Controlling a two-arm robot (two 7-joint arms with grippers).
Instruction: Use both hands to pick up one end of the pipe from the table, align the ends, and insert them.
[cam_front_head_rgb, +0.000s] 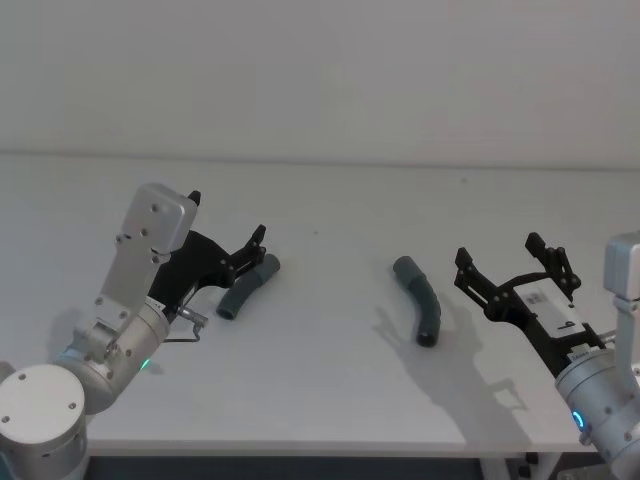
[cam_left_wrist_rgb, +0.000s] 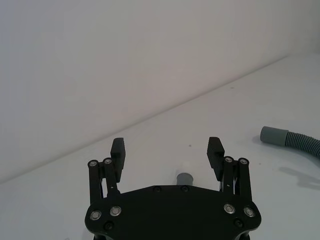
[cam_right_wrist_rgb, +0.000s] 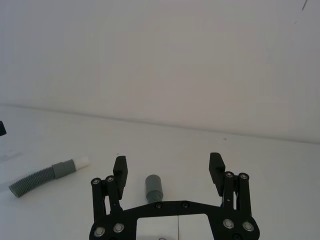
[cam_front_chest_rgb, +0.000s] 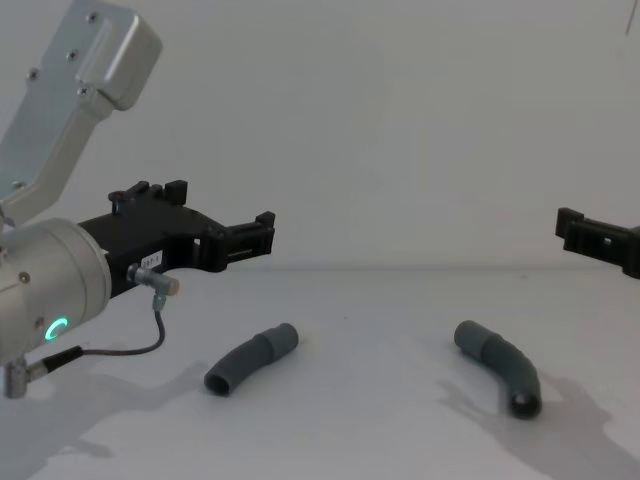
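Two dark grey bent pieces of the pipe lie apart on the white table (cam_front_head_rgb: 330, 400). The left piece (cam_front_head_rgb: 248, 287) (cam_front_chest_rgb: 252, 358) has a pale tip, seen in the right wrist view on the far piece (cam_right_wrist_rgb: 45, 176). My left gripper (cam_front_head_rgb: 258, 250) (cam_left_wrist_rgb: 167, 150) (cam_front_chest_rgb: 265, 235) is open and hovers above the left piece, whose end (cam_left_wrist_rgb: 185, 177) shows between the fingers. The right piece (cam_front_head_rgb: 420, 300) (cam_front_chest_rgb: 500, 365) is ribbed with a round dark mouth. My right gripper (cam_front_head_rgb: 498, 252) (cam_right_wrist_rgb: 168, 165) (cam_front_chest_rgb: 572, 228) is open just right of it, above the table, and the piece's end (cam_right_wrist_rgb: 153, 187) shows between its fingers.
A plain pale wall rises behind the table. A thin cable (cam_front_chest_rgb: 150, 330) hangs below the left wrist. The table's front edge (cam_front_head_rgb: 300, 452) runs close to the robot. Bare table lies between the two pieces.
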